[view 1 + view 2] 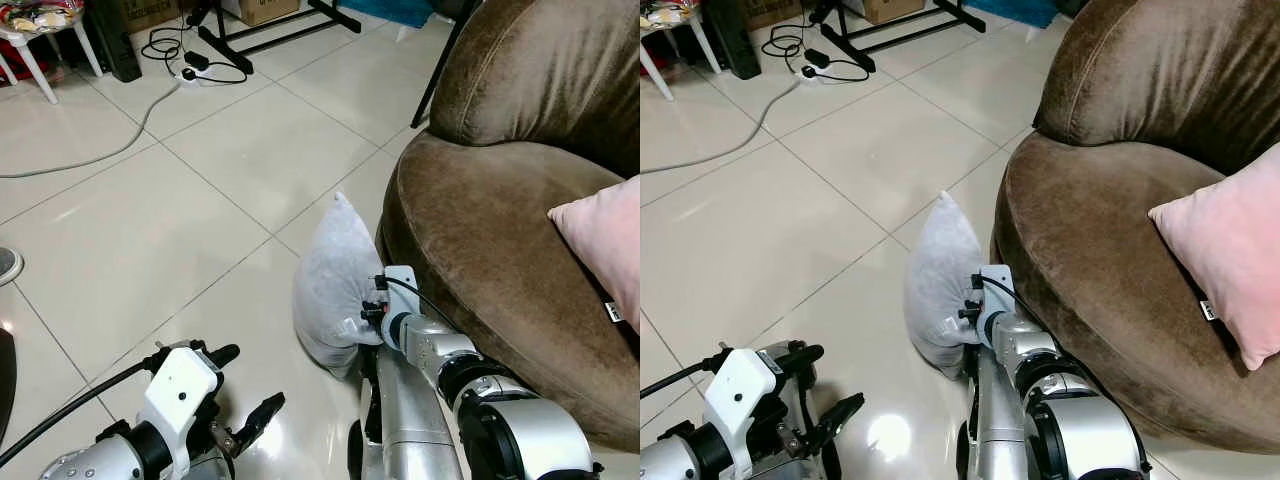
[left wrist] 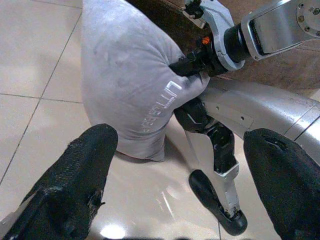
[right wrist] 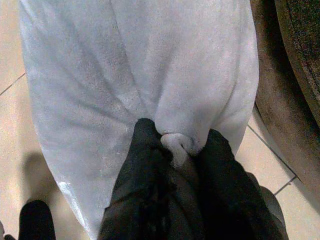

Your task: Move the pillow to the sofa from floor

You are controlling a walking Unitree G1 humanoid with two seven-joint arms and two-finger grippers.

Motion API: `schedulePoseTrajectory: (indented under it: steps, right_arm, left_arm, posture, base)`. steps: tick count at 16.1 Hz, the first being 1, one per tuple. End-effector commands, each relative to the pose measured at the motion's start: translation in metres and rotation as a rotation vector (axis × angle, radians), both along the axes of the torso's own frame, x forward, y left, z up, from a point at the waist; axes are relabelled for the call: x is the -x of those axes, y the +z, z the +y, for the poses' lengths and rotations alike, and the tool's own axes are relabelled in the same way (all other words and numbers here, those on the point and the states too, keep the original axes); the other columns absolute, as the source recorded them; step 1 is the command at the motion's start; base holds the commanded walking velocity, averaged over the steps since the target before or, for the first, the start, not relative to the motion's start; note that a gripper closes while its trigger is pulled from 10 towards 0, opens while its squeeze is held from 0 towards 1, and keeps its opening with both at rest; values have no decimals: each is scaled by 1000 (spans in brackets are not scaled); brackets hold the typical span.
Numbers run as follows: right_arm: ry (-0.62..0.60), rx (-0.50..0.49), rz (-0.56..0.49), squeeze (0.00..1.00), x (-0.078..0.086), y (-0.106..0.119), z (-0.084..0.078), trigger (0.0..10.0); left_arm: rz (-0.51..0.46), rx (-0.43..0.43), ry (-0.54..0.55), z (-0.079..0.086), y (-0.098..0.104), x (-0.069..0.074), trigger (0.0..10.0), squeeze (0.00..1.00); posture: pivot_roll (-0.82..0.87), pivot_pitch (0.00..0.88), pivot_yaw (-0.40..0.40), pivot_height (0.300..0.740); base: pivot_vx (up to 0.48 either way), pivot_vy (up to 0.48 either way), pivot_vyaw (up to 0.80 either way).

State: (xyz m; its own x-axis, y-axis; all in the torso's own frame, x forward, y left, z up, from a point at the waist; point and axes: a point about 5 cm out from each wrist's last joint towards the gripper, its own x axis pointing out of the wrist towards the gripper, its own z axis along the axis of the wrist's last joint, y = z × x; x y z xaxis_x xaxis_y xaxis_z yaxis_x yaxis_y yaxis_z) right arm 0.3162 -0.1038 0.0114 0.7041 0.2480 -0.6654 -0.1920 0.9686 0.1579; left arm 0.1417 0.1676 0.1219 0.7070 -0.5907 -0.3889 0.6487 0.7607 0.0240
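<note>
Left gripper (image 1: 232, 390): hovers low over the floor tiles (image 1: 150, 230), fingers spread wide, holding nothing, a little apart from the pillow.

Pillow (image 1: 335, 280): grey, standing on end on the floor, touching the base of the brown sofa (image 1: 480, 240). Its long axis runs near upright, one pointed corner up and tilted slightly toward the sofa.

Right gripper (image 3: 175, 147): fingers pinched on a small fold of the pillow's cover, low on the side nearest the robot.

Pink cushion (image 1: 605, 245): already on the sofa seat, at its right.

Risk, slipping: the pinch takes only a little fabric, so the fold could probably pull free once the pillow's full weight hangs from it.

Risk, snagging: held low, the pillow may flop over and catch on the seat's rounded edge during the lift.

Risk, crowding: a drop too far right could land on the pink cushion.
</note>
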Motion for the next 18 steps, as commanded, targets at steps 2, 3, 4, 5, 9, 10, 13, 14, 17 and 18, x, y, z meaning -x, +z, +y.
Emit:
schedulePoseTrajectory:
  steps: [2, 3, 4, 5, 9, 10, 13, 14, 17, 18]
  right_arm:
    - [0, 1, 69, 0, 12, -13, -2, 0]
    - [1, 1, 68, 0, 12, -13, -2, 0]
    - [2, 1, 66, 0, 12, -13, -3, 0]
    - [2, 1, 65, 0, 12, -12, -3, 0]
    - [15, 0, 67, 0, 13, -13, -1, 0]
    - [22, -4, 67, 0, 13, -14, 0, 0]
    - [36, -97, 47, 0, 12, -9, 17, 0]
    - [76, -141, 24, 0, 9, -4, 26, 0]
    - [165, -254, -11, 0, 1, 12, 41, 0]
    - [202, -312, -48, 0, -5, 23, 45, 0]
  left_arm:
    - [22, -2, -6, 0, -3, 2, 10000, 565]
    - [22, -4, -5, 0, -4, 1, 10000, 565]
    - [21, -6, -4, 0, -4, 1, 10000, 565]
    - [21, -8, -5, 0, -4, 1, 10000, 565]
    - [19, -15, -5, 0, -7, -2, 10000, 565]
    - [13, -16, 7, 0, -8, -3, 10000, 569]
    - [-14, -47, 89, 7, -16, -15, 10000, 565]
    - [-40, -69, 145, 13, -17, -21, 10000, 569]
    - [-113, -85, 266, 27, -14, -38, 10000, 565]
    - [-159, -88, 335, 31, -11, -45, 10000, 561]
  posture:
    - [9, 150, -106, 481]
    - [9, 150, -106, 481]
    - [10, 148, -106, 481]
    - [10, 145, -105, 481]
    - [-3, 118, -106, 481]
    - [-8, 97, -106, 481]
    - [1, 0, -108, 481]
    - [4, 0, -108, 481]
    - [8, 0, -100, 481]
    - [20, 0, -99, 481]
  base:
    - [0, 0, 0]
    - [0, 0, 0]
    - [0, 0, 0]
    - [0, 0, 0]
    - [0, 0, 0]
    - [0, 0, 0]
    - [0, 0, 0]
    - [0, 0, 0]
    - [0, 0, 0]
    - [0, 0, 0]
